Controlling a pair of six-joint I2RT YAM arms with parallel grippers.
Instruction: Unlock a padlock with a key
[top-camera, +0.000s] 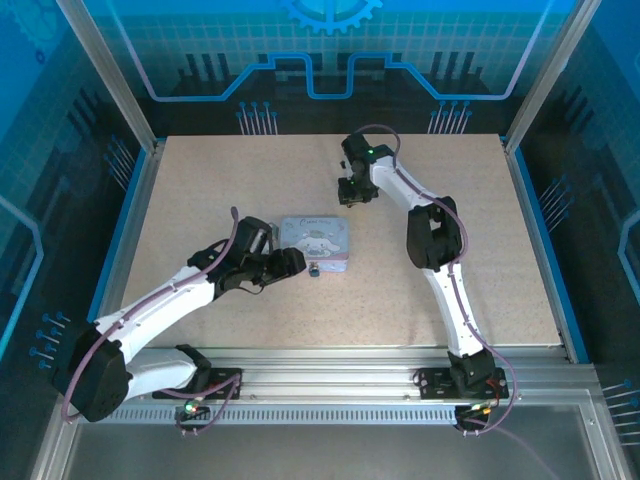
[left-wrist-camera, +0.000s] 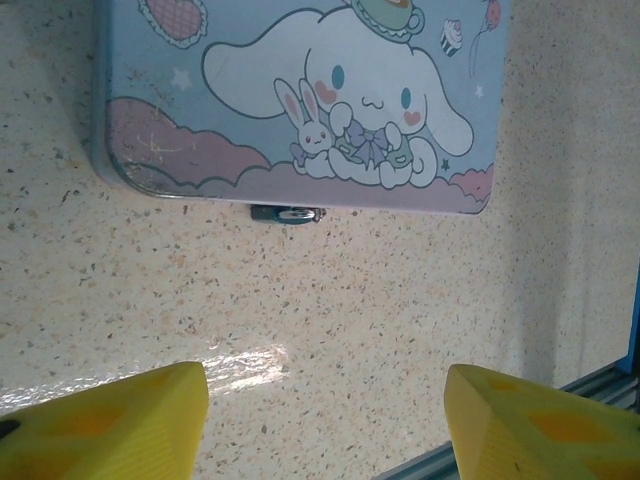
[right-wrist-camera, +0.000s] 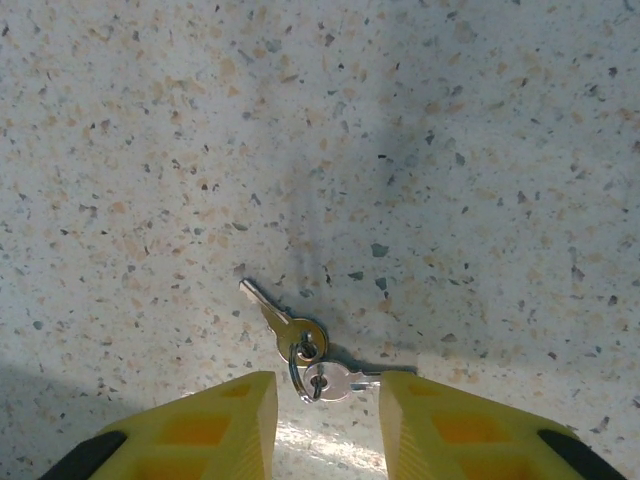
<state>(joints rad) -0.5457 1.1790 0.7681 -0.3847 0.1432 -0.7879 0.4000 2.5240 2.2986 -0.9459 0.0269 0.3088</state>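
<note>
- Step in hand looks like the key pickup. The right gripper (right-wrist-camera: 327, 425) hangs right over the keys (right-wrist-camera: 300, 345), 2 of them on 1 ring, lying flat toward the far side of the counter (right-wrist-camera: 450, 120).
- Its jaws are open to a middling gap and hold nothing. In the right wrist view, 1 key lies in the gap between the yellow fingers (right-wrist-camera: 215, 425) and the other points away up-left.
- The padlock (left-wrist-camera: 285, 213) is well apart from the keys, sitting against the near edge of the cartoon tin (left-wrist-camera: 300, 90) mid-counter. It's tiny in every shot, so I can't tell if it's hooked through a hasp or just lying there, or which way the keyhole faces.
- The left gripper (left-wrist-camera: 325, 410) is partly open and empty. It's aimed at that edge of the tin, with the padlock ahead of it and a stretch of bare counter between.
- Next move, my guess: right goes straight down and closes on a key's head or the ring. It's thin flat metal on a hard counter, so the fingertips need to get right down to the surface or they'll slip off.
- Grabbing by the ring would leave the key dangling, which is bad for lining it up with the lock.
- Left probably needs to pin the padlock or tin so nothing skids once the key pushes in.
</note>
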